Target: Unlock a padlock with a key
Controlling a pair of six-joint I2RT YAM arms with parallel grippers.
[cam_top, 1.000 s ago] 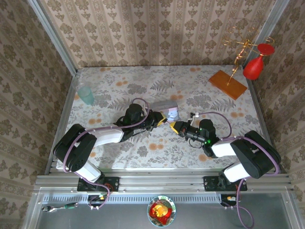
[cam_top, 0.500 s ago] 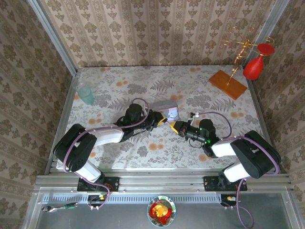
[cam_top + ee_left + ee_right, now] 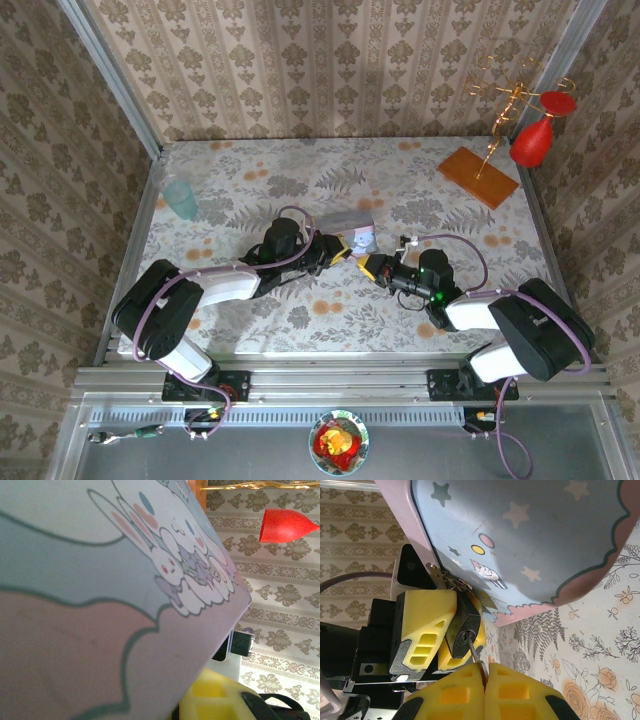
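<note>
- Right wrist view: the padlock sits just below the lower edge of the tin, keyhole facing the camera.
- The left gripper is clamped on the padlock, one yellow finger on each side of its dark body.
- The shackle reaches up to a metal fitting at the tin's rim. Whether it passes through that fitting cannot be told.
- The key has its tip in the keyhole, the shaft slightly tilted.
- The right gripper is closed on the key's head, fingers pressed together around it.
- Top external view: the two grippers meet nose to nose at mid-table, left gripper and right gripper, just in front of the tin. The padlock is too small to make out here.
- Left wrist view: the tin's pastel cartoon face lies close against the lens.
- Also on the table: a teal cup far left, a wooden board far right.
</note>
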